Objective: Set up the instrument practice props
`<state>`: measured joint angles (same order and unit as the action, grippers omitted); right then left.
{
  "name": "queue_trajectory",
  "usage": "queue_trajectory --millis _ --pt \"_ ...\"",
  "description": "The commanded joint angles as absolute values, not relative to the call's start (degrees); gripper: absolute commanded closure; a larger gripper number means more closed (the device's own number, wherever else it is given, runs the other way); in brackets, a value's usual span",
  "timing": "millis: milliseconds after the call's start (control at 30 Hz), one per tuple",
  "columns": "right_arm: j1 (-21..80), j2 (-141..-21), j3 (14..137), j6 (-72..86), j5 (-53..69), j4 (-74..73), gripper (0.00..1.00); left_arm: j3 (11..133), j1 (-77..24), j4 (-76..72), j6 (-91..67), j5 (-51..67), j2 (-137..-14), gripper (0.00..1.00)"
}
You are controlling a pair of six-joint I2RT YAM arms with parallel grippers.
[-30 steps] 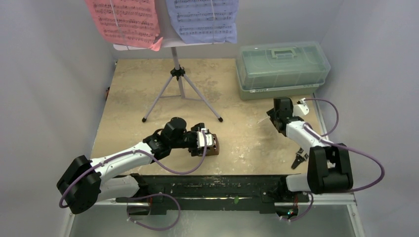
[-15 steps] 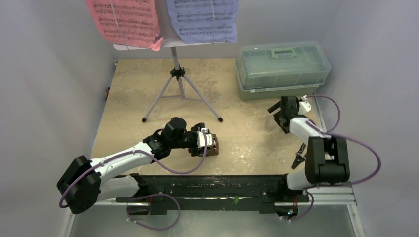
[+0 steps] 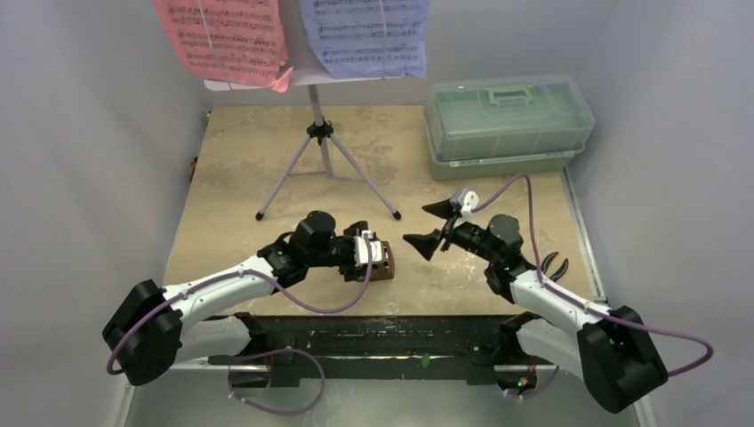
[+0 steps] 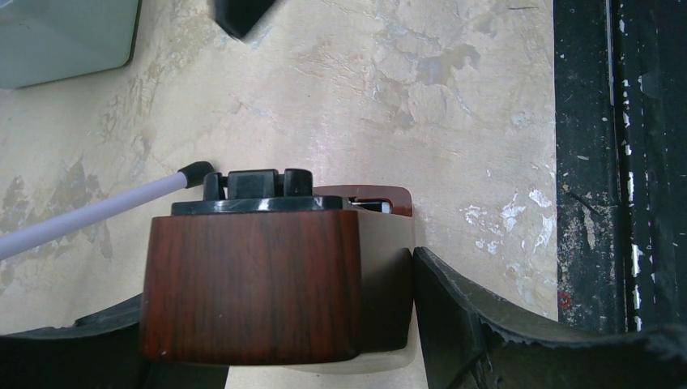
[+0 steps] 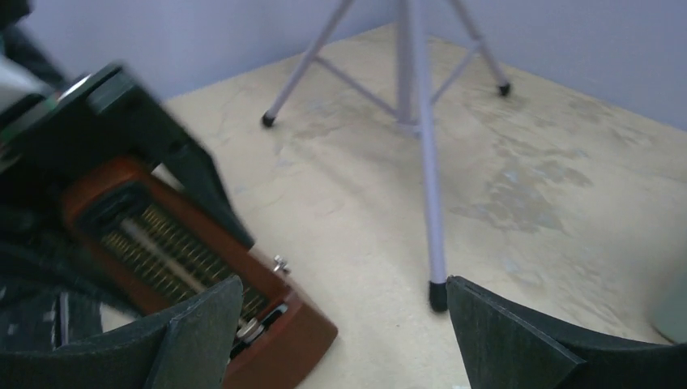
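The small brown metronome [image 3: 384,264] is held up off the table near the front, with my left gripper [image 3: 367,255] shut on it. In the left wrist view its wood body [image 4: 251,275] sits between the fingers [image 4: 486,324]. My right gripper [image 3: 429,226] is open and empty, just right of the metronome and pointing at it. In the right wrist view the metronome [image 5: 194,267] is at lower left. The lavender music stand [image 3: 318,133] stands at the back on tripod legs and holds the pink sheet [image 3: 222,36] and the pale-blue sheet [image 3: 364,36].
A translucent green lidded box [image 3: 507,116] stands at the back right. Black pliers [image 3: 556,264] lie by the right edge, partly behind the right arm. A tripod foot [image 5: 437,296] is close to my right gripper's finger. Grey walls close in both sides.
The right arm has swung from the back right by the green box to the middle, its open jaws now facing the metronome. The left arm and metronome have not moved.
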<state>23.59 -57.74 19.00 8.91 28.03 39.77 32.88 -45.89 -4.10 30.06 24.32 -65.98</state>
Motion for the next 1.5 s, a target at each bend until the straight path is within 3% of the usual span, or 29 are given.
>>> queue_trajectory --millis 0,67,200,533,933,1467 --pt "26.41 -61.03 15.76 -5.67 43.98 53.98 0.01 32.66 -46.22 -3.91 31.11 24.6 -65.89 0.71" --pt "27.04 -61.9 14.98 -7.45 45.66 56.68 0.02 32.65 -46.23 -3.69 31.05 24.68 -65.5 0.72" --pt "28.43 -63.11 15.95 -12.12 47.47 53.71 0.18 32.5 -46.37 -3.63 31.03 24.41 -64.54 0.72" --pt "31.02 -71.25 20.93 -18.9 50.0 47.89 0.32 32.48 -46.65 -3.82 31.11 24.89 -64.6 0.73" --pt "32.99 -79.97 20.87 -20.53 50.67 51.84 0.47 31.93 -46.85 -4.31 30.95 24.35 -64.51 0.73" --pt "38.18 -84.08 25.57 -30.72 43.4 40.22 0.62 32.18 -46.93 -4.61 30.87 24.93 -65.55 0.74"
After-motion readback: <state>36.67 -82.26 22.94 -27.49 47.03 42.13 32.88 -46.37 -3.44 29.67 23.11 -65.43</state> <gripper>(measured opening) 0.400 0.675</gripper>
